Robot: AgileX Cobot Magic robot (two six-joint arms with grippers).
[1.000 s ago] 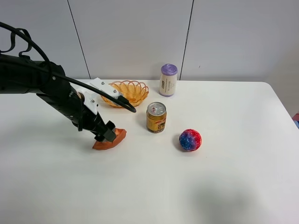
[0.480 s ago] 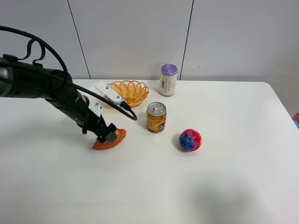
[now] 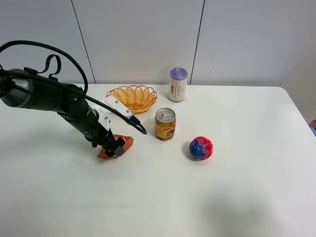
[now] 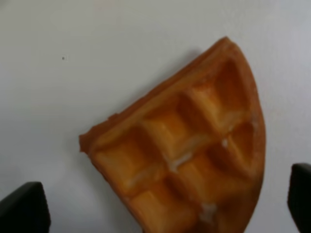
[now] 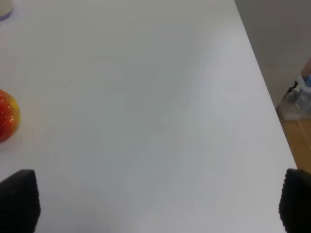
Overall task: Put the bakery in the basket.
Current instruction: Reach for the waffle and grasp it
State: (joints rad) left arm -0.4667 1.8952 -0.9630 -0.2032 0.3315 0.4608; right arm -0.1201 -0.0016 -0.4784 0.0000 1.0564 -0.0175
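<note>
Fingers of the left claw (image 3: 116, 148) are spread wide apart (nothing is held yet) and are set low on either side of the bakery (image 4: 184, 145), which lies flat on the table (image 3: 237, 197). The claw should be lowered to the table before it is shut, so both edges get squeezed. The basket (image 3: 141, 101) is seen behind, well apart.

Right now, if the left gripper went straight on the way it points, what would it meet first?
The waffle: it lies on the table between the left gripper's open fingertips, straight ahead. Whether they touch it is unclear.
</note>
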